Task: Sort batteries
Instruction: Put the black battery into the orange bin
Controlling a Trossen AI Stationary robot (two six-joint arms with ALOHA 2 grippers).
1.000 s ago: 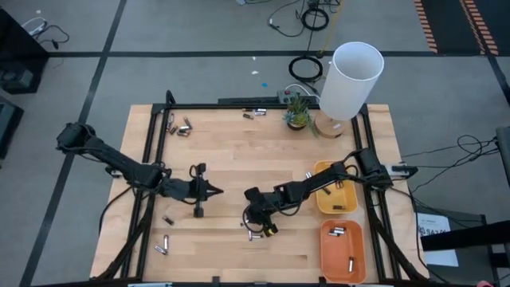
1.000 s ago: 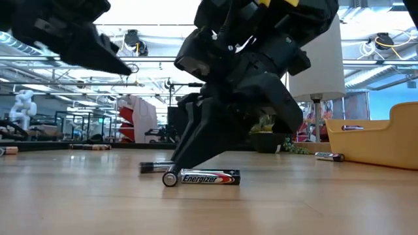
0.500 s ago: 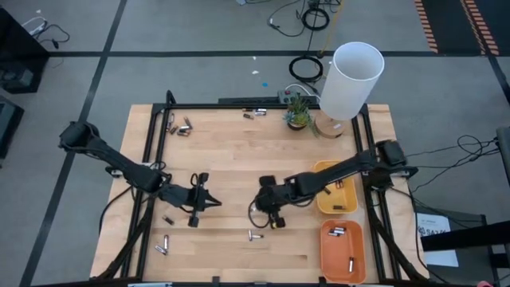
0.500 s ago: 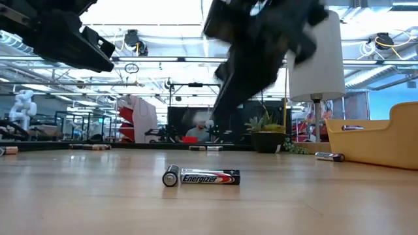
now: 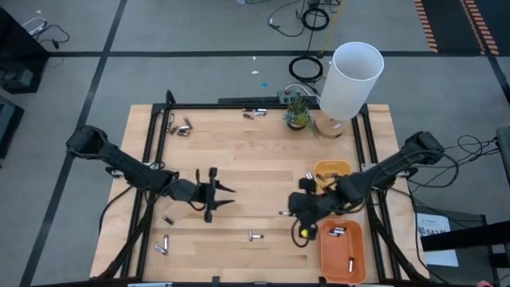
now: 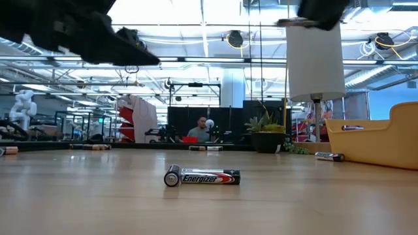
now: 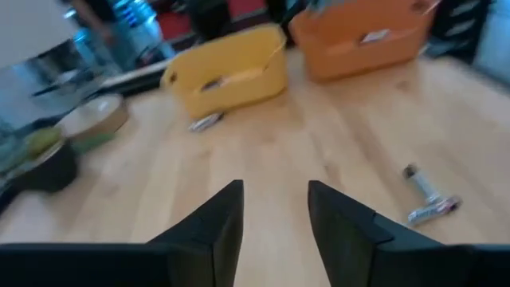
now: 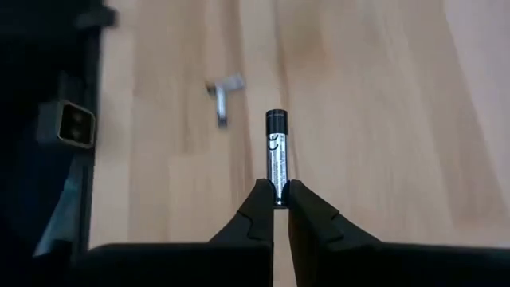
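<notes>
Right gripper [image 8: 274, 209] jaws pinch a slim dark-and-silver battery [image 8: 276, 156] endwise.

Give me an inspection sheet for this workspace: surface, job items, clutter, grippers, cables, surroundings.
Surface: wooden table, bare middle.
Job's things: loose batteries at the far edge, near left and near middle; yellow tray and orange tray both hold some.
Clutter: lamp, small plant.
Grippers: left gripper left of centre, jaws open, empty; right gripper beside the trays, jaws shut on a battery.
Cables: coils on the floor beyond the table.
Surroundings: a person far behind.
</notes>
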